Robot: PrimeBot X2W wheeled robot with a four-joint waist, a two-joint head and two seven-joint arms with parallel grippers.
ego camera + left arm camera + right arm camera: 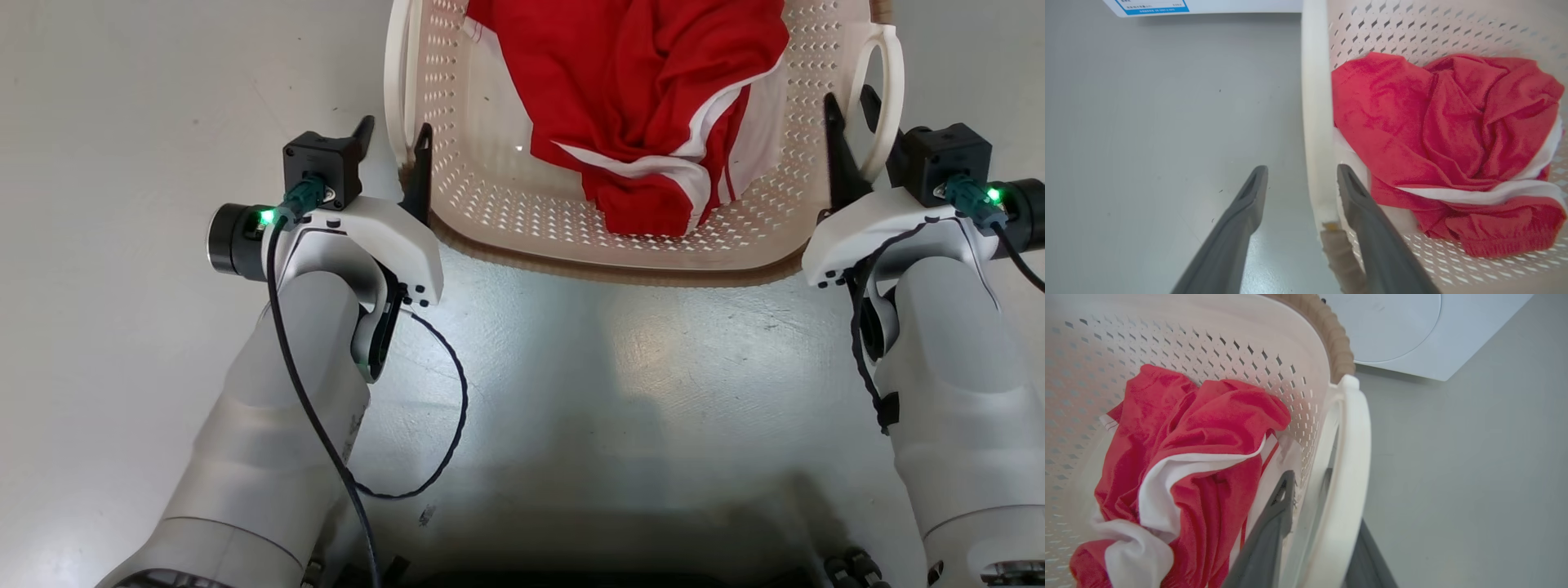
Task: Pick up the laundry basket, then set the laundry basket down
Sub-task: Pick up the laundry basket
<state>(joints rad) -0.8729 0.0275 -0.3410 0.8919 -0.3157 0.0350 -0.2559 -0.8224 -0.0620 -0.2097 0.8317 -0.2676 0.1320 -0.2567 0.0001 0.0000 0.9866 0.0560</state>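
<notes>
Grey floor (122, 122) runs across the head view, and the basket (482, 163) lies at the top centre of that frame. It appears to rest on the floor, though its underside is hidden. A crumpled red garment (637, 98) with white stripes lies inside it. A white appliance (1412, 335) stands at the upper right of the right wrist view.

The left gripper (396, 126) is at the basket's left edge in the head view. Its fingers (1249, 196) are apart and straddle the left handle (1314, 122). The inner finger is close to the handle and the outer one stands off it.

The right gripper (847, 94) is at the basket's right edge. One finger (1284, 486) is inside the wall and the other is partly hidden behind the right handle (1351, 457). I cannot tell whether they are clamped.

The basket looks like light, thin plastic, stiff at the rim but likely to flex under a one-sided pull. The smooth handles may slip between narrow fingers. Both handles are the sensible hold, gripped low on the loops and raised evenly so that the load stays level. The soft garment adds little weight.
</notes>
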